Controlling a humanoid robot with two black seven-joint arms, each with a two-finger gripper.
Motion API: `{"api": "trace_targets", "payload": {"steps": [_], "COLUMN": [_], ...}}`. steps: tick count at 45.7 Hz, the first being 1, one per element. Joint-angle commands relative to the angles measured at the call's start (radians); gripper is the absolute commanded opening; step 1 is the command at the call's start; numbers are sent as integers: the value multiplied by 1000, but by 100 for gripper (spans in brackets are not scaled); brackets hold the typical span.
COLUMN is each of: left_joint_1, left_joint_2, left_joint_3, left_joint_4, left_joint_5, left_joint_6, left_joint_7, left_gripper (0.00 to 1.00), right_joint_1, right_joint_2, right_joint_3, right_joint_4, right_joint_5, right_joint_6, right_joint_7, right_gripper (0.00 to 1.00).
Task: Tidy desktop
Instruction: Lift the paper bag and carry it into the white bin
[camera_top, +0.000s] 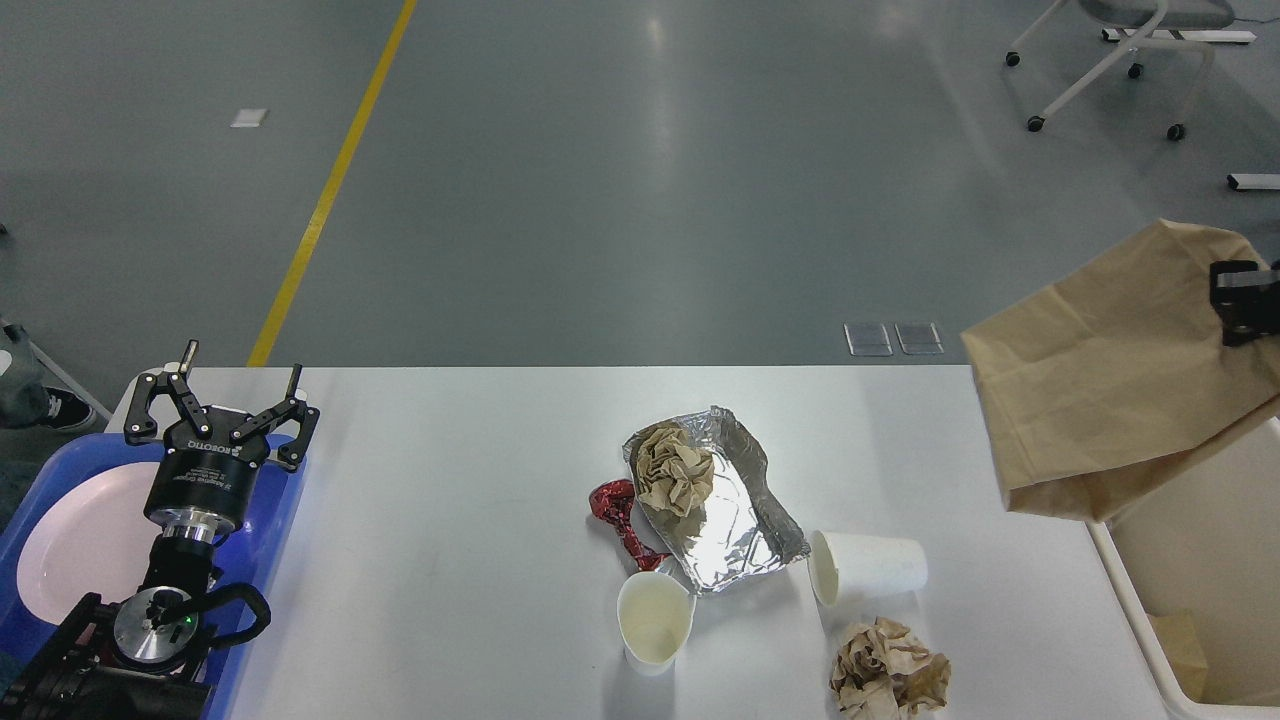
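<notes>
The white desktop (450, 520) carries a foil tray (735, 515) with a crumpled brown paper ball (675, 470) in it, a red wrapper (618, 515), an upright white cup (655, 620), a tipped white cup (868, 568) and a second crumpled brown paper ball (890, 678). At the right edge my right gripper (1238, 300) is shut on a brown paper bag (1110, 380), which hangs above the desktop's right end and the cream bin (1140, 610). My left gripper (220, 400) stands open over the blue tray (275, 520), holding nothing.
A white plate (80, 545) lies in the blue tray at the left. The cream bin holds some brown paper at its bottom. A wheeled chair base (1100, 70) stands on the floor at the far right.
</notes>
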Motion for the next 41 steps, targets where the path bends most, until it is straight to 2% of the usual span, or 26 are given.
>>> {"api": "trace_targets", "payload": {"steps": [1,7,12,27,30,41], "left_joint_1": [0,0,0,2,2,0], "left_joint_2": [0,1,0,0,0,0], "left_joint_3": [0,0,0,0,0,0], "left_joint_4": [0,0,0,0,0,0], "left_joint_5": [0,0,0,0,0,0], "left_joint_6": [0,0,0,0,0,0], "left_joint_7": [0,0,0,0,0,0], "left_gripper": [96,96,96,96,96,96], "right_joint_1": [-155,-363,-577,-1225,-1339,-1724], "right_joint_2": [-77,-109,-131,-119,-88,137], "right_joint_3": [-3,20,113,556,636,860], "right_joint_4": [-135,-297,-416,-815,-893,-1280], "right_joint_5": [-4,7,10,76,78,81], "right_joint_6": [-54,-162,-286,-461,-496,-570], "right_joint_7": [0,0,0,1,1,5], "right_gripper": [0,0,0,0,0,0]}}
